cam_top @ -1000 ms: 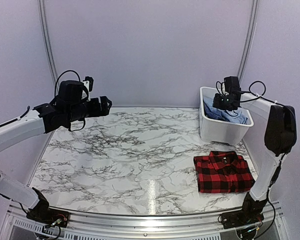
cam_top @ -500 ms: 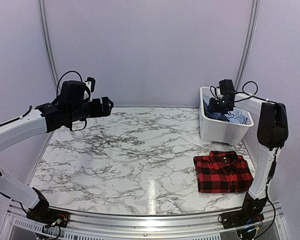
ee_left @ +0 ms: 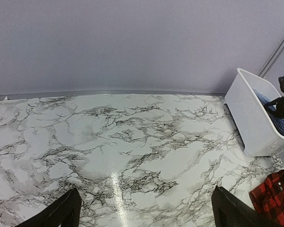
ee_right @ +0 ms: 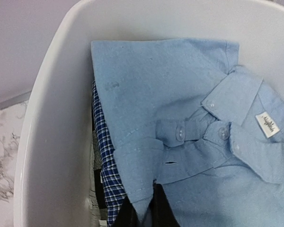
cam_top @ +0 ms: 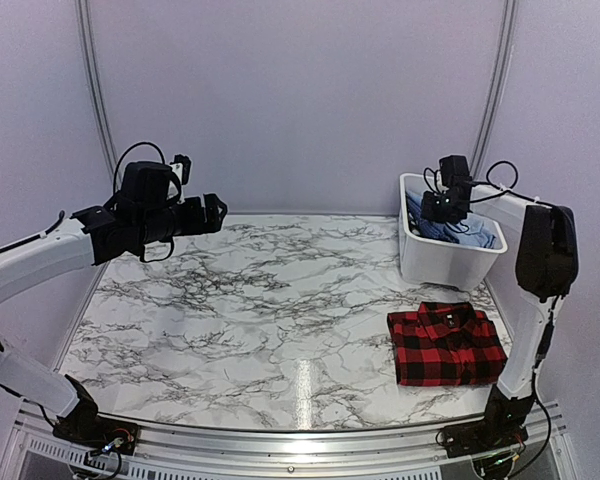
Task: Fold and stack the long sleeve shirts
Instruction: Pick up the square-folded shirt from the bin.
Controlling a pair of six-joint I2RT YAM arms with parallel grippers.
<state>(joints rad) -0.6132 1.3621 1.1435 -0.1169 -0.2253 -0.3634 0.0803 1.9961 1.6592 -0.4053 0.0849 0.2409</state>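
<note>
The red-and-black plaid shirt lies folded on the marble table at the front right; its corner also shows in the left wrist view. The light blue shirt lies on top in the white bin, with a darker blue checked shirt under its left edge. My right gripper is down in the bin, its jaws closed on a fold of the light blue shirt's edge. My left gripper is open and empty, held high over the table's left side.
The bin stands at the back right corner, close to the wall rail. The marble tabletop spreads between the two arms. Grey walls close in the back and both sides.
My right gripper has shifted slightly left and back inside the bin, and the right arm's elbow has drawn in. The left arm has barely moved.
</note>
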